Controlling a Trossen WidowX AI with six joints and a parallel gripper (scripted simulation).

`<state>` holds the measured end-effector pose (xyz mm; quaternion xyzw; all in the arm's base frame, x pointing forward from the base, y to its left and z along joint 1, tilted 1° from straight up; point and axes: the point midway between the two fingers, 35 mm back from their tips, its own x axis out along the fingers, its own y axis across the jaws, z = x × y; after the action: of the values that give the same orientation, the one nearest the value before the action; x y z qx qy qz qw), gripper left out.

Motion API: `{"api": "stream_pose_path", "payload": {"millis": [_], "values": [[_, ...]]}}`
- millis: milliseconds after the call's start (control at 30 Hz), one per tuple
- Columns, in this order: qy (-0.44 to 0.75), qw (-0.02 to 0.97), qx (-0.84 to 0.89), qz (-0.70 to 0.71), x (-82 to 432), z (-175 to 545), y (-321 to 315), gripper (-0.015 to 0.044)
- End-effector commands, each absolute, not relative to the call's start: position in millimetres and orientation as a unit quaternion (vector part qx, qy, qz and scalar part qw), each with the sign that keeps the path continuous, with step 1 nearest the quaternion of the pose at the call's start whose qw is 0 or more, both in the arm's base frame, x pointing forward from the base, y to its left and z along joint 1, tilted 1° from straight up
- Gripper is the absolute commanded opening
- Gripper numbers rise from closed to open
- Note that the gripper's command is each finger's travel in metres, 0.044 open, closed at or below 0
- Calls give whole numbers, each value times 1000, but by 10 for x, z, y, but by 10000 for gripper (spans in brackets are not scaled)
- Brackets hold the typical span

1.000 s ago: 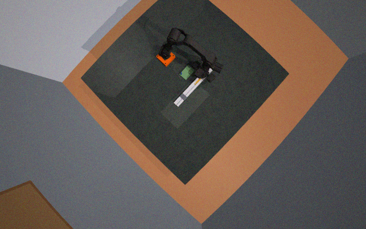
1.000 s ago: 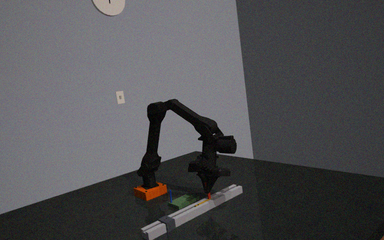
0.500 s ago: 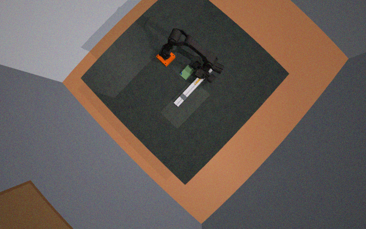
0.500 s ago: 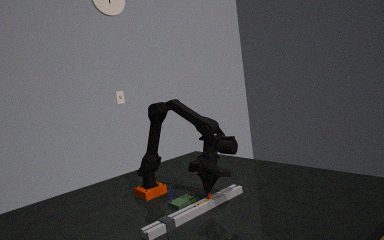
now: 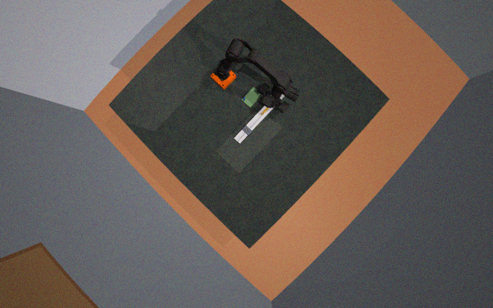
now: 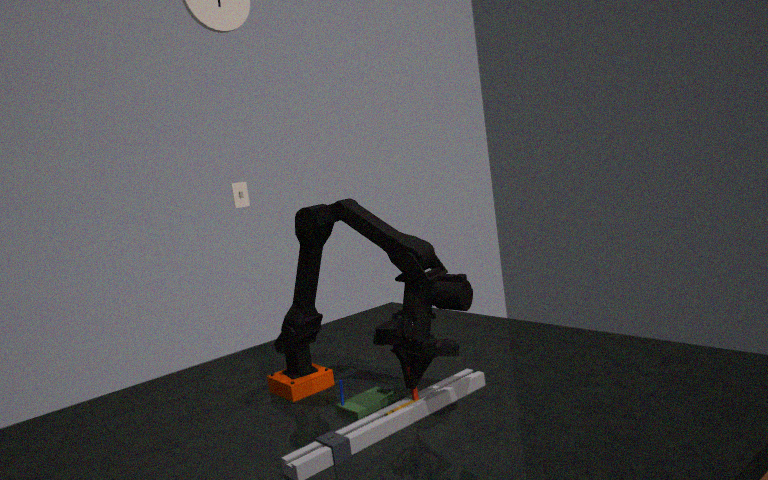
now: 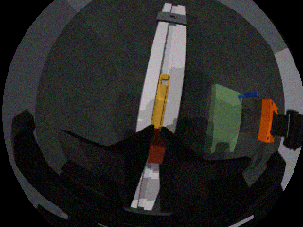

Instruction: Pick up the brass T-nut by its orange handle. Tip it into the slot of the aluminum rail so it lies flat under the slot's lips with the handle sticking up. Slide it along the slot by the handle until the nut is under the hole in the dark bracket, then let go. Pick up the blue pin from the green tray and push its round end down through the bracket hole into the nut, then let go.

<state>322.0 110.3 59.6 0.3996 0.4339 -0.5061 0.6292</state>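
Though without legible writing, end effector (image 6: 413,386) (image 7: 157,131) pinching the orange handle (image 6: 415,393) (image 7: 156,153) over the rail (image 5: 254,122) (image 6: 376,433) (image 7: 176,61).

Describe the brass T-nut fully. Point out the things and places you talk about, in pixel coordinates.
The brass T-nut (image 5: 265,111) (image 6: 401,407) (image 7: 161,105) is a long, narrow yellow bar, metallic by its colour, with a squarish opening near its bracket-side end. An orange-red handle stands up from its other end, clamped in the jaws. It lies lengthwise along the rail's slot, short of the dark bracket; whether it sits fully under the lips is unclear.

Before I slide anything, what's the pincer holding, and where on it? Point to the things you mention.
The brass T-nut (image 5: 264,111) (image 6: 401,407) (image 7: 161,101), by its upright orange handle (image 6: 415,393) (image 7: 156,153).
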Motion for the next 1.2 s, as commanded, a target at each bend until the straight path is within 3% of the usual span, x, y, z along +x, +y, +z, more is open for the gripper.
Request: {"api": "stream_pose_path", "payload": {"millis": [0, 1167], "values": [[433, 630, 400, -506, 3228, 598, 1029, -150], [432, 631, 398, -506, 3329, 600, 462, -150]]}}
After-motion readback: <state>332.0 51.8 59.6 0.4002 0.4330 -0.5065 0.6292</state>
